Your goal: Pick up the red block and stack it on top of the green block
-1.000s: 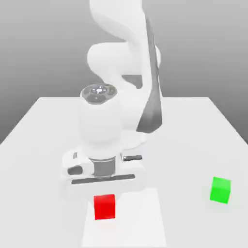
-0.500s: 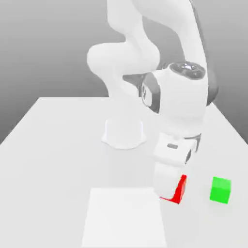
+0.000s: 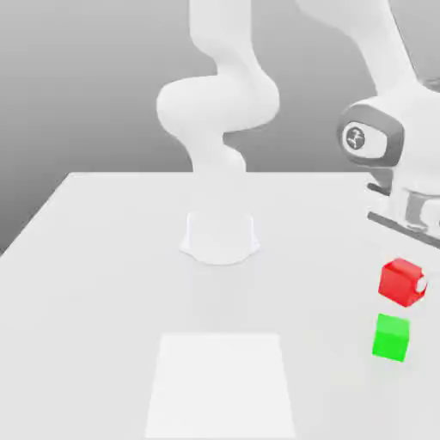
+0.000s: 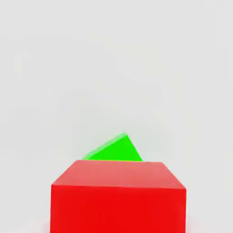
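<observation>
Since the red block (image 3: 401, 281) sat clamped in my gripper (image 3: 411, 282), clear of the worktop (image 3: 103, 284) and just above the green block (image 3: 391, 337), I inspected its handling first. It presented as a small plain cube with flat, smooth matte faces; I judged it light and rigid, unlikely to deform or break, though smooth enough to slip under a weak or off-centre hold. The sound place to take hold was across two opposite flat sides, near mid-height, which is how it appeared to be gripped. In the hand view the red block (image 4: 118, 195) lay nearest, with a corner of the green block (image 4: 116, 150) showing beyond it, turned at an angle to it. I judged that the two were not yet squared to each other.

The green block rested on the worktop near the exterior view's right edge, apart from the red one. It looked equally stiff and flat-topped, a fair seat.

No brand, label or writing was legible on either block, the worktop or the arm.
</observation>
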